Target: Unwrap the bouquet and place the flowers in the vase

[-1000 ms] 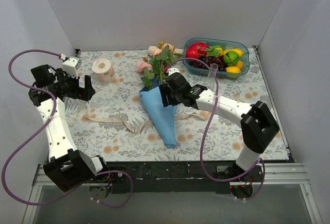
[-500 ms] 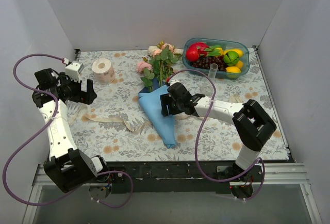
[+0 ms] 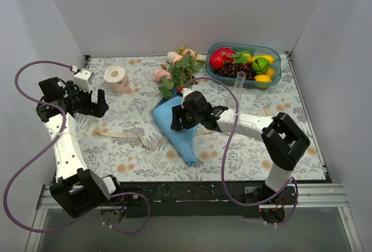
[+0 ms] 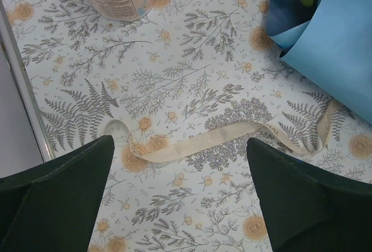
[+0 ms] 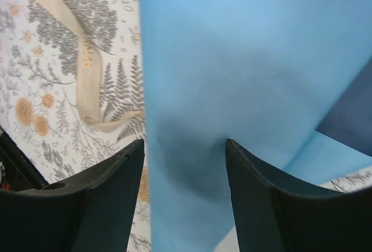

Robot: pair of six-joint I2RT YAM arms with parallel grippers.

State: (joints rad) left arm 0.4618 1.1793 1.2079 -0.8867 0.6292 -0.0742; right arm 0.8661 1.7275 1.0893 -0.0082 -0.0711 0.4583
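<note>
Bouquet (image 3: 181, 139) under R hand (image 3: 176, 118) now, hand moved left, jaws part-open, L hand (image 3: 99, 102) wide open, empty

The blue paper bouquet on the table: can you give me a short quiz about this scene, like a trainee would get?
1. True or false: the cream ribbon is tied around the cone of blue wrapping paper.
2. Where does the small clear glass vase stand?
3. The right gripper, jaws open, hangs over: A the ribbon, B the blue paper, C the vase.
Key: 1 False, it lies loose on the table. 2 Upright and empty, next to the teal tray of fruit. 3 B.
</note>
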